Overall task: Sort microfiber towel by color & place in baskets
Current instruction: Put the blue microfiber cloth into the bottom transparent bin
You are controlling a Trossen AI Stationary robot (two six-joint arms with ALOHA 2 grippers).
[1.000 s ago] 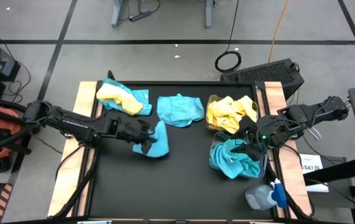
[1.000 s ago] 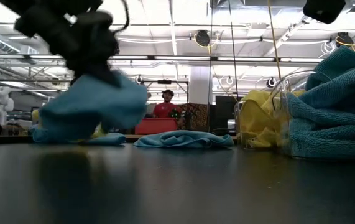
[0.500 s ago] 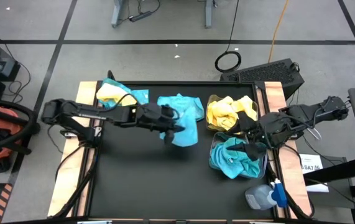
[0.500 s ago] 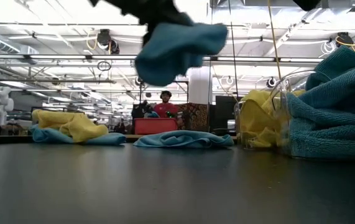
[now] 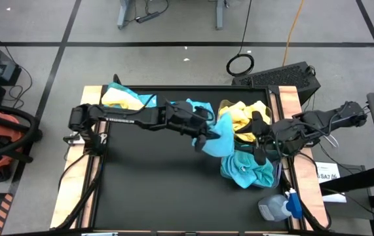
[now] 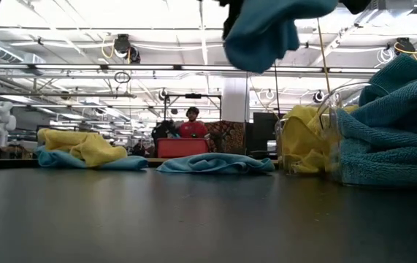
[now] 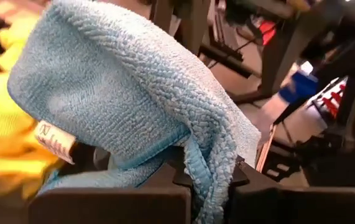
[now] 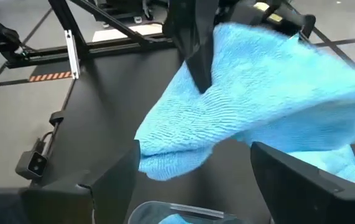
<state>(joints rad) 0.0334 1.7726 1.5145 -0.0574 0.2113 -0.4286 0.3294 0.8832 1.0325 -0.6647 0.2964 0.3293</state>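
Observation:
My left gripper [image 5: 204, 136] reaches from the table's left and is shut on a teal-blue towel [image 5: 221, 140], which is up in the air [image 6: 266, 29] beside the two clear baskets. The far basket [image 5: 224, 134] holds yellow towels [image 5: 239, 117], the near one [image 5: 280, 172] teal towels [image 5: 245, 169]. My right gripper [image 5: 261, 149] is open and hovers by the baskets, facing the carried towel [image 8: 258, 93]. One teal towel [image 5: 190, 113] lies flat on the mat. A yellow towel [image 5: 121, 99] lies on another teal one [image 5: 146, 100]. My left gripper pinches a bunched fold of the teal towel [image 7: 205, 177] between its two fingers, coming roughly level from the table's left. The towel is lifted clear of the table. It drapes slack over and ahead of the fingers, with its white label [image 7: 54, 140] hanging loose.
A grey bottle with a blue cap [image 5: 278, 206] lies at the table's near right corner. A black box-like case sits beyond the far right corner. The black mat [image 5: 154, 190] is bare in the middle and near side. A person in red [image 6: 192, 126] shows far behind the table.
My left gripper has swung from the table's left part toward the right and up, carrying the teal towel from just above the mat to a spot beside the baskets, clear of the table. It has stayed shut on the towel.

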